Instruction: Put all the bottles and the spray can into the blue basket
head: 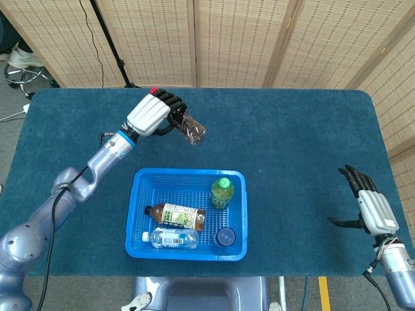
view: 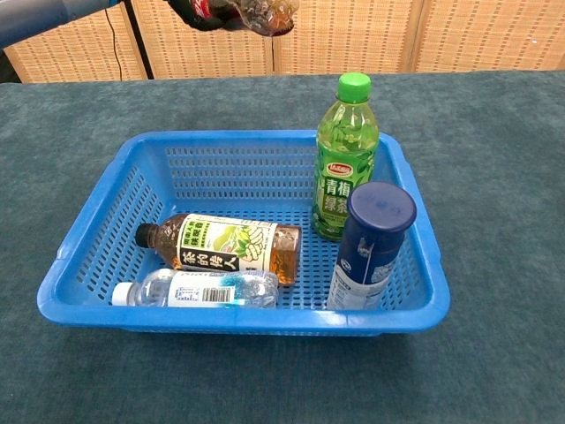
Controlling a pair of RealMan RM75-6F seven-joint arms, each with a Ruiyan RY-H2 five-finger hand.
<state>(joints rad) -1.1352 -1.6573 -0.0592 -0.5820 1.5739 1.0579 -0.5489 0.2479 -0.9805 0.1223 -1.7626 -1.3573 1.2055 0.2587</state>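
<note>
My left hand [head: 152, 115] grips a dark cola bottle [head: 189, 129] with a red cap and holds it in the air beyond the far rim of the blue basket [head: 135, 206]. In the chest view only the bottle's lower end [view: 263, 12] shows at the top edge. Inside the basket stand a green tea bottle [head: 222, 192] and a blue spray can [head: 225, 237]. A brown tea bottle [head: 175, 215] and a clear water bottle [head: 170, 238] lie there on their sides. My right hand [head: 369, 205] hovers open at the table's right edge.
The basket [view: 413, 228] sits on a dark teal table [head: 298, 142] near its front edge. Woven screens [head: 240, 39] stand behind the table. A black stand and cable [head: 107, 35] rise at the back left.
</note>
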